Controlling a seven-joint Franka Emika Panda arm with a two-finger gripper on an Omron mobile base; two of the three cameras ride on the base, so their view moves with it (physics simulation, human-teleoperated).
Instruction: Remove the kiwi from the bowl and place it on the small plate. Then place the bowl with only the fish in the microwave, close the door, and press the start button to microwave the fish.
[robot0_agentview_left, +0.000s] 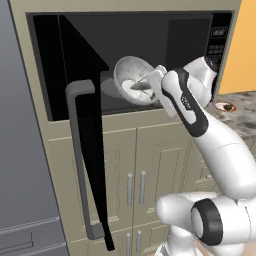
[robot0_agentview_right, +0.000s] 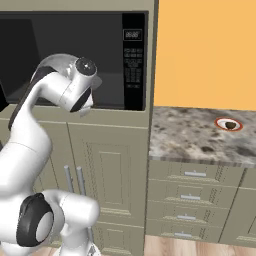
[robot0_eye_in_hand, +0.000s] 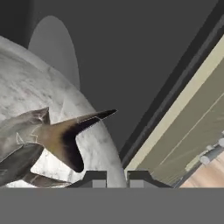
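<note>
The microwave (robot0_agentview_left: 165, 35) stands open, its door (robot0_agentview_left: 87, 150) swung out to the left with the grey bar handle facing me. My gripper (robot0_agentview_left: 154, 79) is shut on the rim of the bowl (robot0_agentview_left: 131, 79). It holds the bowl steeply tilted at the front of the cavity. The grey fish (robot0_agentview_left: 142, 87) lies inside the bowl. In the hand view the fish (robot0_eye_in_hand: 26, 140) and its dark tail spread across the bowl (robot0_eye_in_hand: 39, 100), and the rim sits between my nearly closed fingertips (robot0_eye_in_hand: 117, 178). The kiwi (robot0_agentview_right: 229, 124) rests on the small plate (robot0_agentview_right: 220, 121) on the counter to the right.
The button panel (robot0_agentview_right: 133, 60) runs down the microwave's right side. Beige cabinet doors (robot0_agentview_left: 132, 175) fill the space below it, and drawers (robot0_agentview_right: 195, 200) sit under the speckled counter (robot0_agentview_right: 190, 137). A grey appliance front (robot0_agentview_left: 20, 150) stands left of the open door.
</note>
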